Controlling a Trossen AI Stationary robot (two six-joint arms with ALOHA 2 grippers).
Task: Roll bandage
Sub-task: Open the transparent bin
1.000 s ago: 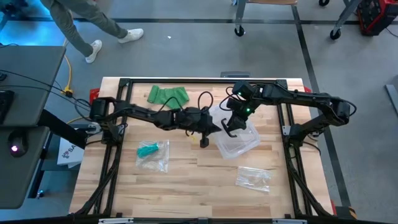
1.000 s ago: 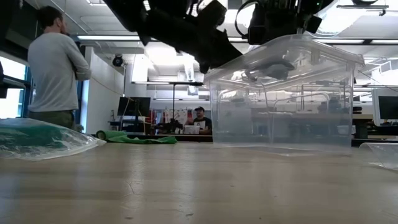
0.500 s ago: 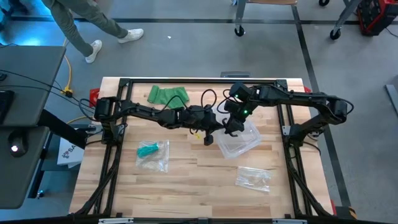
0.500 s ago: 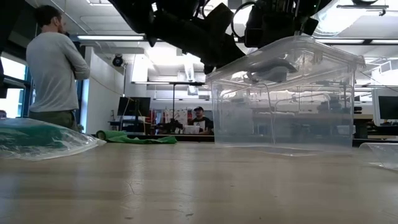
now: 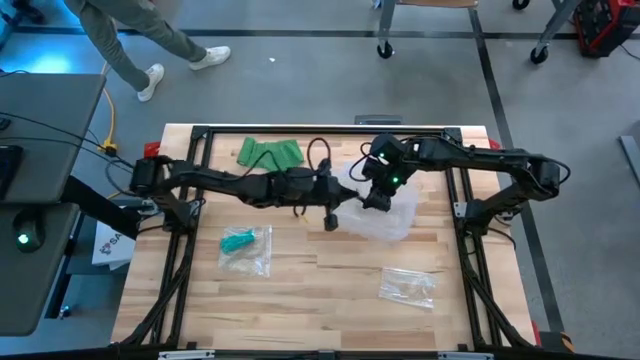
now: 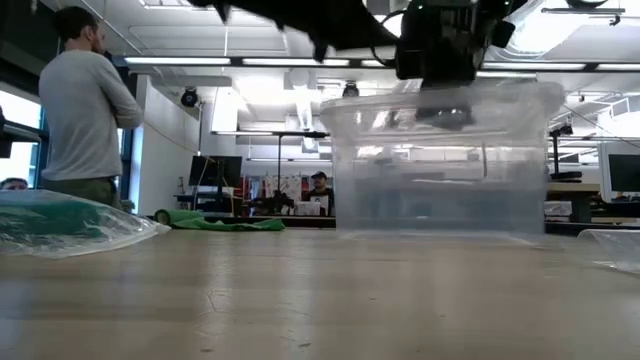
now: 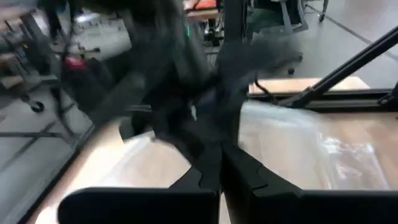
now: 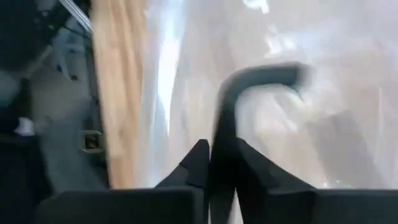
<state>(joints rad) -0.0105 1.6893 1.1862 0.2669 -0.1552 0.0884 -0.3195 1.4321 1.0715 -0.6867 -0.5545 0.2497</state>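
Clear bin (image 5: pixel 385 215) centre frame, directly under right hand (image 5: pixel 378 200), fingers nearly together on its rim. Left hand (image 5: pixel 331 219) pressed together, just left, empty.

two dark, near-black arms of slim jointed segments. looped black cables run along the left arm (image 5: pixel 250 187); a small green light glows on the right arm (image 5: pixel 470 158) near its wrist. each wrist view shows two matte black fingers (image 7: pixel 245 171) with stepped, notched inner edges.
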